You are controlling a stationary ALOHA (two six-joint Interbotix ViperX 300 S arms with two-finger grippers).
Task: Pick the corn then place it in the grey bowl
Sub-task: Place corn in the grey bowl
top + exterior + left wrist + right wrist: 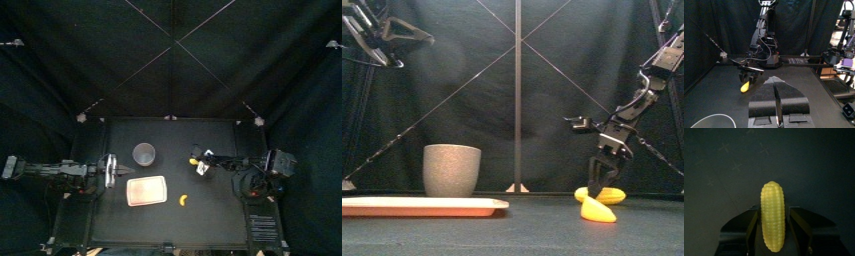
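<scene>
While the left arm is resting at the left side of the desk [214, 215], its pincer [776, 82] is showing both jaws pressed together with nothing between them, so the right arm is doing this step alone. Going from the left, the tall grey cup [452, 170] is standing upright toward the back. The flat pink tray [422, 207] is lying empty in front of it, near but apart. Right of the tray, a small yellow toy [596, 212] is lying near the desk's front. Behind that toy, the right pincer [604, 172] is holding its jaws about the corn's middle, and the cob is sticking out on both sides of them. The corn is lying flat on the desk, right of the cup and well apart from it.

I judge the step in hand to be the lift and carry. To do it well, the arm should be raising the corn above the cup's rim before travelling left, gripping firmly because the cob looks long. Then it should be lowering the corn into the middle of the mouth before releasing, so the cup is not getting knocked over.
</scene>
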